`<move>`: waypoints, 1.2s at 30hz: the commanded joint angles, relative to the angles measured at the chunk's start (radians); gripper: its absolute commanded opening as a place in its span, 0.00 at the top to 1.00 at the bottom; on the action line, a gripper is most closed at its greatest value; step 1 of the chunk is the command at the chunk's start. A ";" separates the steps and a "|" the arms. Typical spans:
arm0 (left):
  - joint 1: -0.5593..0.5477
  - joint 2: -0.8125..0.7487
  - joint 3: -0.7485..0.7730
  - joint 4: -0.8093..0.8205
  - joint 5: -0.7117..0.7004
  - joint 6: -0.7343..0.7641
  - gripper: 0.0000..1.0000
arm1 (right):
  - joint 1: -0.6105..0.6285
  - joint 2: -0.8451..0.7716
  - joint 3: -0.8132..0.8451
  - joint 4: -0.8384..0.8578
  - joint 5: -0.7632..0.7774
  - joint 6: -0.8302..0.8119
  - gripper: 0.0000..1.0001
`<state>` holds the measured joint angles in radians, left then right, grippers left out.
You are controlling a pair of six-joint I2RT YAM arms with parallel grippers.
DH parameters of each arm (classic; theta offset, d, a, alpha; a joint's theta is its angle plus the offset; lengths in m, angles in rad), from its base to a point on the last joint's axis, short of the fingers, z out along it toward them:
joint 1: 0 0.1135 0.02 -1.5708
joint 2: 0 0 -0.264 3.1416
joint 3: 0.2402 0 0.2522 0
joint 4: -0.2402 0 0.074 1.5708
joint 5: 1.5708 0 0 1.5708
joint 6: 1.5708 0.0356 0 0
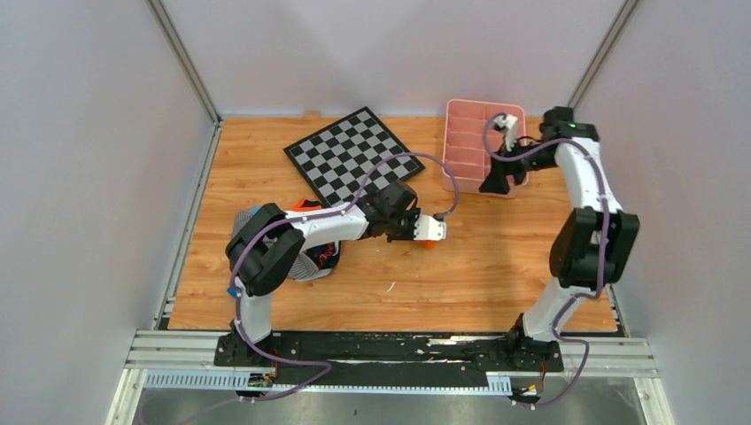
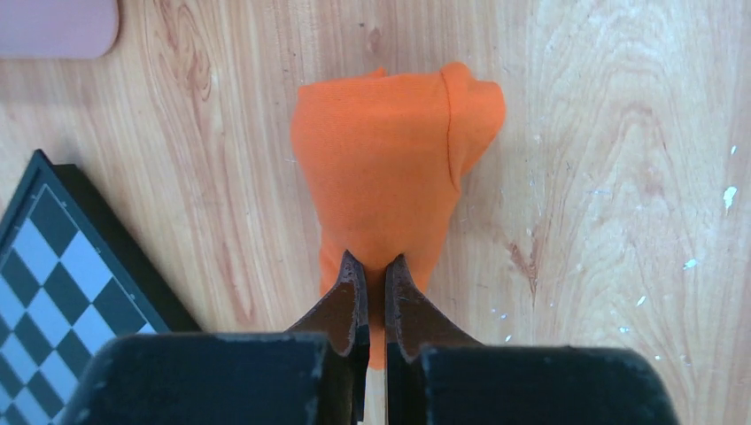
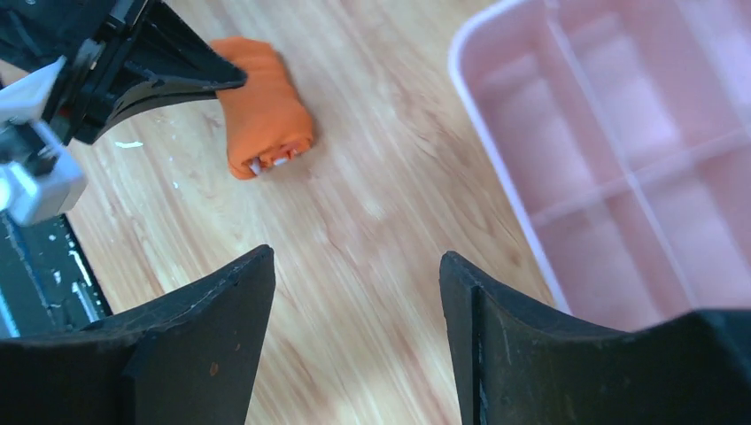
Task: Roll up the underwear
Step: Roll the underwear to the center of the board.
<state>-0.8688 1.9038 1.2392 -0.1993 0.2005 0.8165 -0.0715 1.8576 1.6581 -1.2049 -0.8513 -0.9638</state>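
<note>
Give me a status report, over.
Left gripper: jaws shut on the rolled underwear. Right gripper: jaws open, by the pink tray. Chessboard apart, not blocking.

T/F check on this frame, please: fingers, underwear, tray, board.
1. The left fingers are pinched on the underwear. True.
2. The right fingers are shut on the underwear. False: they are open and hold nothing, over the table beside the pink tray.
3. The underwear lies inside the pink tray. False: it lies on the table, apart from the tray.
4. A checkerboard lies on the table, left of the pink tray in the top view. True.
</note>
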 commanded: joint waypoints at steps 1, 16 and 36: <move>0.015 0.087 0.088 -0.192 0.085 -0.107 1.00 | -0.068 -0.238 -0.136 0.223 -0.042 0.121 0.32; 0.123 0.293 0.370 -0.413 0.293 -0.317 0.99 | 0.296 -0.770 -0.986 0.742 0.269 -0.351 0.39; 0.127 0.353 0.461 -0.496 0.348 -0.327 1.00 | 0.623 -0.475 -0.977 1.130 0.558 -0.456 0.30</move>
<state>-0.7418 2.1803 1.6894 -0.5777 0.5507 0.5114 0.5388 1.3483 0.6865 -0.2161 -0.3569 -1.3926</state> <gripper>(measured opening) 0.043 0.696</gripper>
